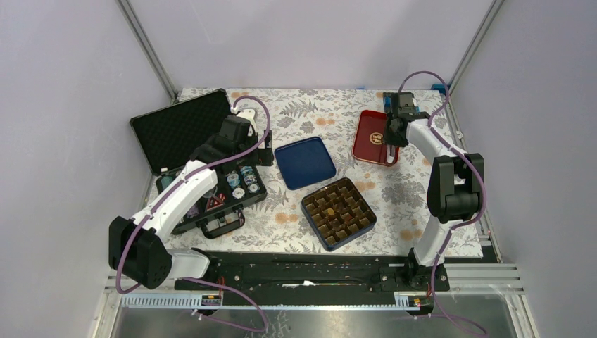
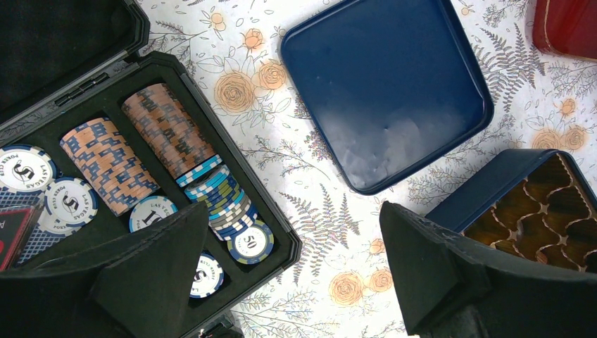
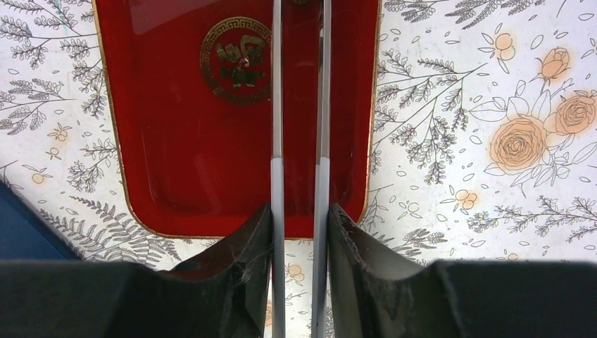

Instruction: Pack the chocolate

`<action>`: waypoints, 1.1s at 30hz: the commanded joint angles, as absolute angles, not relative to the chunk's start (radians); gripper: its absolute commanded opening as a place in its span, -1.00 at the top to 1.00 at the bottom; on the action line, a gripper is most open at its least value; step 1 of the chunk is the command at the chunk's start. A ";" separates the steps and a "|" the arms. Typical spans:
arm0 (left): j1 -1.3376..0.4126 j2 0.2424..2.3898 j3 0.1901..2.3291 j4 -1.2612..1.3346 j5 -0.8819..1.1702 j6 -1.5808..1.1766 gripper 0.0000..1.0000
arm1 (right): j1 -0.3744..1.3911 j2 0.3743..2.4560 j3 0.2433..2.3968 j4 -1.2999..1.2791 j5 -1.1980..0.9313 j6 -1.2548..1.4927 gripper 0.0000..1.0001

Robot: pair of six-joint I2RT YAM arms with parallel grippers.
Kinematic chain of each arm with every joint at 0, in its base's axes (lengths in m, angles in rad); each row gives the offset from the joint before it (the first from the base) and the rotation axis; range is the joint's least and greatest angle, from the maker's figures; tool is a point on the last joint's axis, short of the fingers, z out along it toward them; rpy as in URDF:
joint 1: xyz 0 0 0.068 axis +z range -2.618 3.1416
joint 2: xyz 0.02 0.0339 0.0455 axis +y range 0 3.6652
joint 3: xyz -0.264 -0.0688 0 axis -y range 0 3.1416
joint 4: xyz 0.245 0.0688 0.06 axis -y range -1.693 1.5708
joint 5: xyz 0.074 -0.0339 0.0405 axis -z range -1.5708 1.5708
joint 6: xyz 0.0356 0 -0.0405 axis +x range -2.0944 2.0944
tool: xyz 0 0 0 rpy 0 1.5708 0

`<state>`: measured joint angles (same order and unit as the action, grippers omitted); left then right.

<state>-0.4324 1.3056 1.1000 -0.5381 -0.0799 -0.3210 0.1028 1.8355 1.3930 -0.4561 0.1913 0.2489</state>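
Chocolate [image 1: 329, 209] could drop short of the box [image 1: 352, 234] if the right gripper [image 3: 300, 211], clamping tongs [image 3: 277, 105], lets them twist; left gripper [image 2: 292, 218] gapes.

Cannot see the tips of the tongs [image 3: 277, 105] from the right wrist, cut off at the top edge along with the far end of the red tray [image 3: 176, 155], so cannot tell whether anything is pinched there. Can make out from above a round gold piece in one of the cells of the grid box [image 1: 316, 227], too small to tell what it is, the others look empty. From the left wrist, cannot see most of that box, cut by the right edge and blocked by a finger [image 2: 436, 274] of the left end effector [image 2: 294, 211], nor the near part of the chip case [image 2: 285, 246] under the other.
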 commanded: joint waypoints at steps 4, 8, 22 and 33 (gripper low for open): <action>-0.430 1.282 1.130 -0.518 -0.091 -0.318 -0.97 | 0.098 1.741 1.368 -0.443 0.146 0.255 0.63; -0.430 1.270 1.123 -0.518 -0.095 -0.320 -0.97 | 0.098 1.700 1.343 -0.464 0.119 0.266 0.68; -0.430 1.263 1.096 -0.491 -0.074 -0.336 -0.97 | 0.119 1.421 1.247 -0.586 0.073 0.268 0.78; -0.430 1.248 1.084 -0.489 -0.079 -0.337 -0.97 | 0.118 1.550 1.308 -0.578 0.116 0.258 0.31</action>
<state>-0.4324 1.2873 1.0878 -0.5293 -0.0757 -0.3332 0.1112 1.5009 1.2556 -0.5892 0.0887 0.2657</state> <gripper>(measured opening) 0.985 0.333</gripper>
